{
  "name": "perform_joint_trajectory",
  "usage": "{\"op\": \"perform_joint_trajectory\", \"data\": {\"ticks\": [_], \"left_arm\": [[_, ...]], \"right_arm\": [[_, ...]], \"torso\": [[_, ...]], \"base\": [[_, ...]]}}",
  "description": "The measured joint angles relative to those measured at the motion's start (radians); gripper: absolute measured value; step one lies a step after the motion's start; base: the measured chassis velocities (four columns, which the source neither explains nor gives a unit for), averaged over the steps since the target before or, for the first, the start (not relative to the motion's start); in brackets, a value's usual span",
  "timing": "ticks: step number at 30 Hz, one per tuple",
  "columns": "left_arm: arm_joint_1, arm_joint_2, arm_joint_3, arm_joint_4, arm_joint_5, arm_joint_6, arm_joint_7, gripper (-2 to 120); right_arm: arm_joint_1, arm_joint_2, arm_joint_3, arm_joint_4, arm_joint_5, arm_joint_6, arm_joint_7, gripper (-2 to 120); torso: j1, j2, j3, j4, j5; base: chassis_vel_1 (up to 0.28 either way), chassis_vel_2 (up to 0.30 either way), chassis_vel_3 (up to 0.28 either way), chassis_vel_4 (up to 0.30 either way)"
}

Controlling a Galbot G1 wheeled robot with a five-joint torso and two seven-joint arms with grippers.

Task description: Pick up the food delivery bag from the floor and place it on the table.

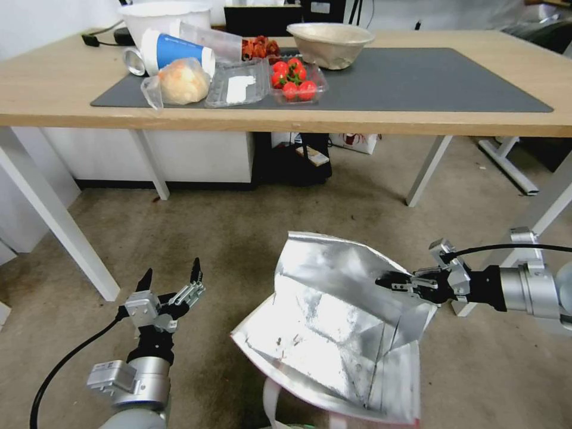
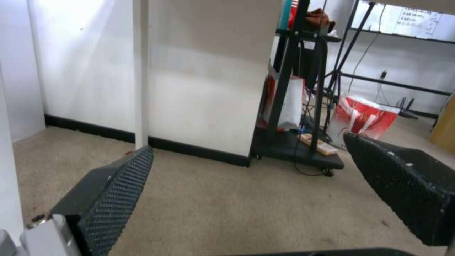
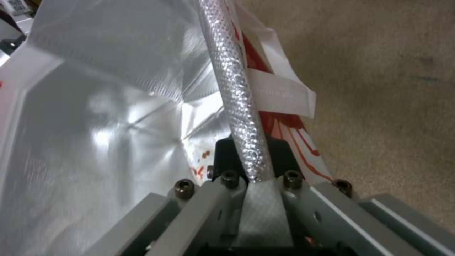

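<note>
So the food delivery bag is down near the robot, over the carpeted floor, mouth gaping and foil lining showing. Can't tell whether its base rests on the carpet or has come off it. The right tool is clamped tight on the bag's upper rim; the right wrist view shows the foil edge pinched between the jaws, with a white strap handle and the red side just beside it. The left tool sits off to the bag's left, well apart from it, spread wide with nothing in it.

Progress-wise I'd say the grab is done on one side, but the lift and the whole trip up to the counter are left.

As for the bag's contents, the part I can see inside looks empty.

Up on the counter's grey mat: a clear bag with a bread roll, a clear tray with something white in it, a punnet of cherry tomatoes, a tipped blue-and-white cup, then a beige bowl and a white tub behind.
</note>
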Motion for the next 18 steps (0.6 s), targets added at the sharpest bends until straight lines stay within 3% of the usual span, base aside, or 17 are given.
{"op": "perform_joint_trajectory", "data": {"ticks": [18], "left_arm": [[0.001, 0.001, 0.007, 0.0, -0.006, -0.018, -0.013, 100]], "right_arm": [[-0.01, 0.015, -0.018, 0.027, -0.037, 0.01, -0.005, 0]], "torso": [[0.0, 0.0, 0.0, 0.0, 0.0]], "base": [[0.0, 0.0, 0.0, 0.0]]}}
